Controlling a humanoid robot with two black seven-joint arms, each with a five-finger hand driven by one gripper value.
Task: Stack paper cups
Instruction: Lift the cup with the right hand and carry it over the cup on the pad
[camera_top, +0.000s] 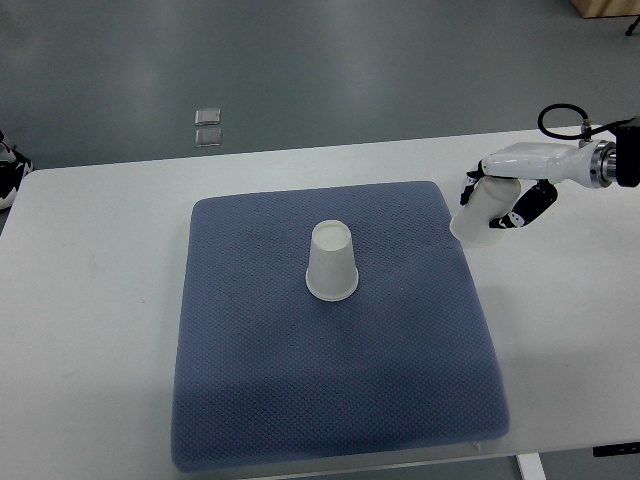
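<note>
White table (560, 350) fills most of the view, and it is the biggest thing to see. On top of it lies a big blue mat (300, 400), soft looking and bumpy, a bit wider near the bottom of the view. Near the middle of the mat stands a paper cup (332, 262), turned upside down, so its wide rim sits on the mat and its flat bottom points up. Off to the right, past the mat's top right corner, is the right hand (500, 205), with its arm coming in from the right edge. Its fingers are curled around a second paper cup (478, 212), so the hand is closed on it and is holding it up. This held cup leans, with its wide open end pointing down and to the left, close to the mat's edge. Only a bit of the left hand can be seen, at the left edge. The cup on the mat lies to the left of the right hand and a little lower in the view, well apart from it. I think the held cup must travel left across the mat, be turned straight so it points up and down like the standing cup, and then come down over it. If it stays tilted, it could knock the standing cup over. Smallest of all, two little clear squares (208, 126) lie on the grey floor beyond the table
</note>
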